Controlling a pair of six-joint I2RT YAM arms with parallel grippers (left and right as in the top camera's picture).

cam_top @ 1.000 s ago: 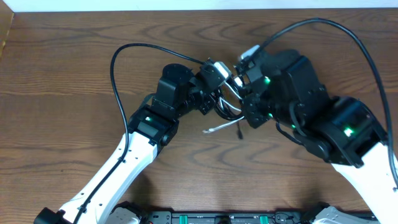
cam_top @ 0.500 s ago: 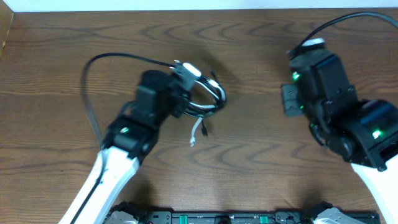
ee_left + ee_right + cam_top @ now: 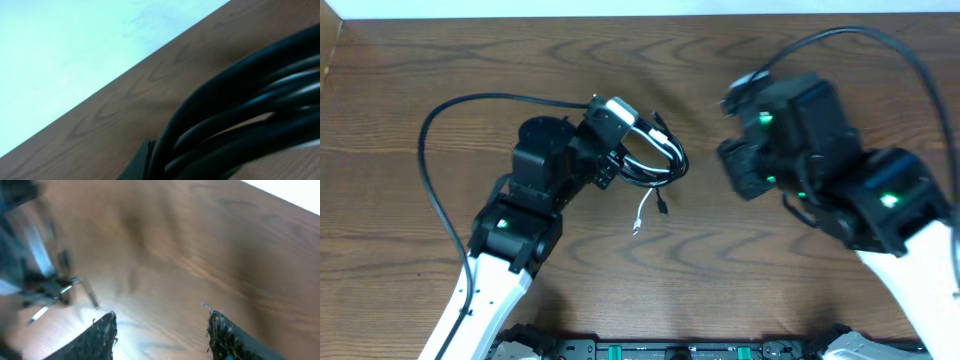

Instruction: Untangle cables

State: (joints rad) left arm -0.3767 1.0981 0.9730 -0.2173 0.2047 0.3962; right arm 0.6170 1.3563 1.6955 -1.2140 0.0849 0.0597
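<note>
Several cables [image 3: 658, 162] sit pinched between the left fingers [image 3: 610, 152].

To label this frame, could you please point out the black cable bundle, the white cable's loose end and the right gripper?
black cable bundle [image 3: 652, 171], overhead view, on the looped strands.
white cable's loose end [image 3: 642, 210], overhead view, on its trailing stretch.
right gripper [image 3: 160, 315], right wrist view, midway between its open jaws.

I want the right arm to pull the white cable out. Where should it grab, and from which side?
Probably the loose tail of the white cable, trailing clear of the cable bundle toward the robot. Come from above on the right, since the left gripper clamps the bundle's left side.
</note>
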